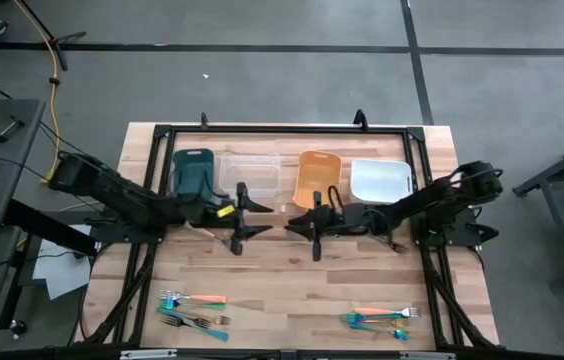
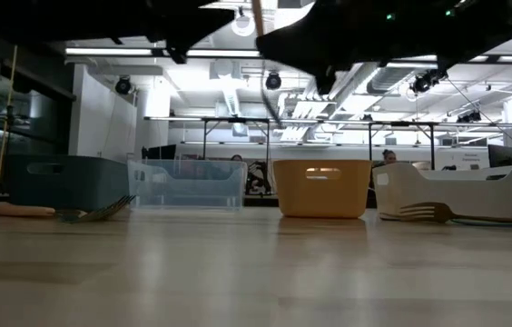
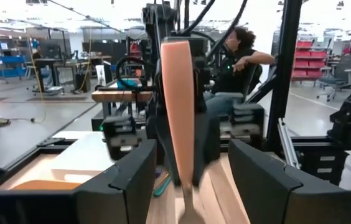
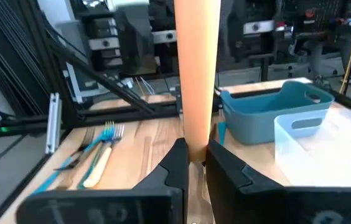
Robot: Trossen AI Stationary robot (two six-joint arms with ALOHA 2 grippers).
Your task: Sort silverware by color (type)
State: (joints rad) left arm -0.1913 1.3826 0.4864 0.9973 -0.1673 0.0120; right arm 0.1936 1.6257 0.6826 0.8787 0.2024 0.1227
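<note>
1. Both arms meet over mid-table, just in front of the bin row, with their grippers facing each other.
2. Right gripper (image 4: 194, 158): fingers pressed onto the salmon fork (image 4: 197, 74), pinching its handle. The handle sticks up from the fingertips.
3. Left gripper (image 3: 188, 183): fingers (image 3: 129, 180) partly open, one on each side of the same handle, with a gap showing on both sides. It has no grip on it.
4. The salmon fork is up in the air between the two grippers, clear of the tabletop and carried only by the right one.
5. Bins along the far edge, left to right from above: teal bin (image 1: 192, 170), clear bin (image 1: 252, 172), orange bin (image 1: 317, 172), white bin (image 1: 380, 180). I can't tell what's inside them.
6. Left pile (image 1: 194, 310) sits at the near edge: salmon, teal and dark handles lying loose on the wood.
7. Right pile (image 1: 377, 318) is also at the near edge, mostly teal with one salmon handle.
8. Two loose forks lie flat near the bins: one by the teal bin (image 2: 102, 213), one by the white bin (image 2: 428, 213).
</note>
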